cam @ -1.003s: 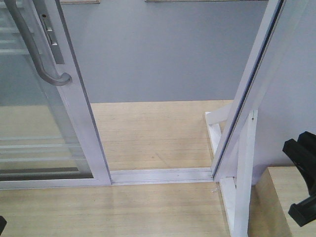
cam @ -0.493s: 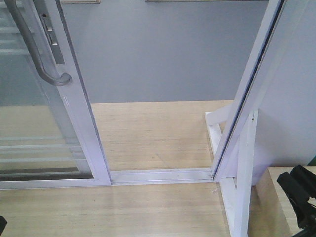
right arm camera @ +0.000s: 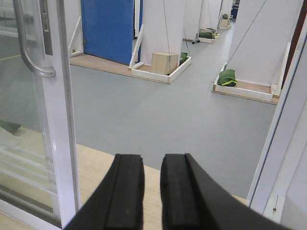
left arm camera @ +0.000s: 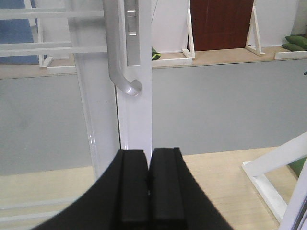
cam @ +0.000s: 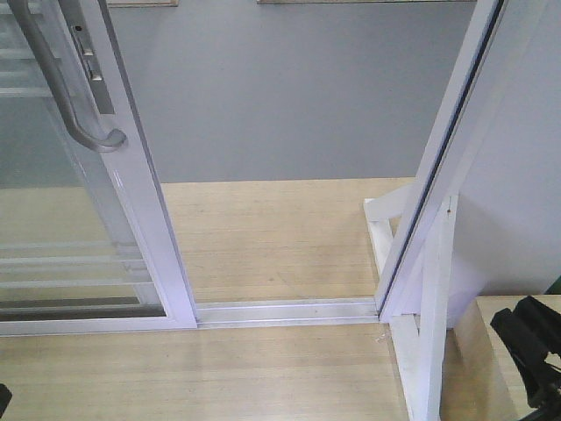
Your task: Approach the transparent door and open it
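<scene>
The transparent door (cam: 53, 228) stands at the left of the front view: clear glass in a white frame with thin white bars. Its curved silver handle (cam: 61, 88) is on its right edge. A wide gap lies between this edge and the white jamb (cam: 438, 175). My left gripper (left arm camera: 149, 160) is shut and empty, pointing at the door's white edge (left arm camera: 136, 110) below the handle (left arm camera: 117, 62). My right gripper (right arm camera: 152, 165) has its jaws a little apart and empty. It is to the right of the door (right arm camera: 53, 120) and its handle (right arm camera: 29, 48), and shows low at the right of the front view (cam: 530, 351).
A floor track (cam: 289, 311) crosses the doorway. Wood floor lies on both sides, grey floor (cam: 289, 88) beyond. A white brace frame (cam: 429, 307) and a wooden ledge (cam: 491, 368) stand at the right. Far off are white stands, a blue door (right arm camera: 108, 28) and a box (right arm camera: 164, 62).
My right gripper has dropped lower at the right edge of the front view and has held nearly still for the last half second. The door has not moved.
</scene>
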Available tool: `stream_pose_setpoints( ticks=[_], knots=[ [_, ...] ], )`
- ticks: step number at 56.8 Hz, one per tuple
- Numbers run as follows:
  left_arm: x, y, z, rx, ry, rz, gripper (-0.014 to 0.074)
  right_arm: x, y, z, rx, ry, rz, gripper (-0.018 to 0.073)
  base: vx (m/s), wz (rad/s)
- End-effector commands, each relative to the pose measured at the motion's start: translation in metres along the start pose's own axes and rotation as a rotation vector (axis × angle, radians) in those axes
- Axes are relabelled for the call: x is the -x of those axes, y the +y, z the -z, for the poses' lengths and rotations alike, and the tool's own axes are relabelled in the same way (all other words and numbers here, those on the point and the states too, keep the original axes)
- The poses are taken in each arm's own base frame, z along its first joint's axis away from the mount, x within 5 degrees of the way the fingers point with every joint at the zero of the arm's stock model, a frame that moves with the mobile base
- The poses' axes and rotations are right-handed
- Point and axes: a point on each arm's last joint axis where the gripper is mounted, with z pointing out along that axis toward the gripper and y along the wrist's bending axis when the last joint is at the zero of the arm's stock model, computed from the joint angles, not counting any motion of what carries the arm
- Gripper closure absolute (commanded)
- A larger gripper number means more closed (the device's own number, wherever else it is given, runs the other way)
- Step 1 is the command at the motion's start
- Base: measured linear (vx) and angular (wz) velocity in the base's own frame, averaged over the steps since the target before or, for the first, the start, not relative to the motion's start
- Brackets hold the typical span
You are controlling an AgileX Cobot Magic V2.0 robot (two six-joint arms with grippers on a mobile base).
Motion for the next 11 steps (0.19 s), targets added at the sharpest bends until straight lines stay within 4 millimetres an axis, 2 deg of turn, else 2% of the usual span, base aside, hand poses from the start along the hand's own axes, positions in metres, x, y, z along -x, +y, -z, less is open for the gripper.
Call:
stream_pose_setpoints(
  ticks=[1,11],
  knots=[
    [0.0035,-0.0002,0.0002,-0.005,-0.078,0.008,0.0603,0.0069,-0.0005,0.0014,-0.008,-0.094,0.005,0.0342,0.00,0.00],
    [0.0035,-0.0002,0.0002,-0.005,-0.078,0.008,0.0603,0.0069,-0.0005,0.0014,-0.008,-0.094,0.005,0.0342,0.00,0.00]
  ],
)
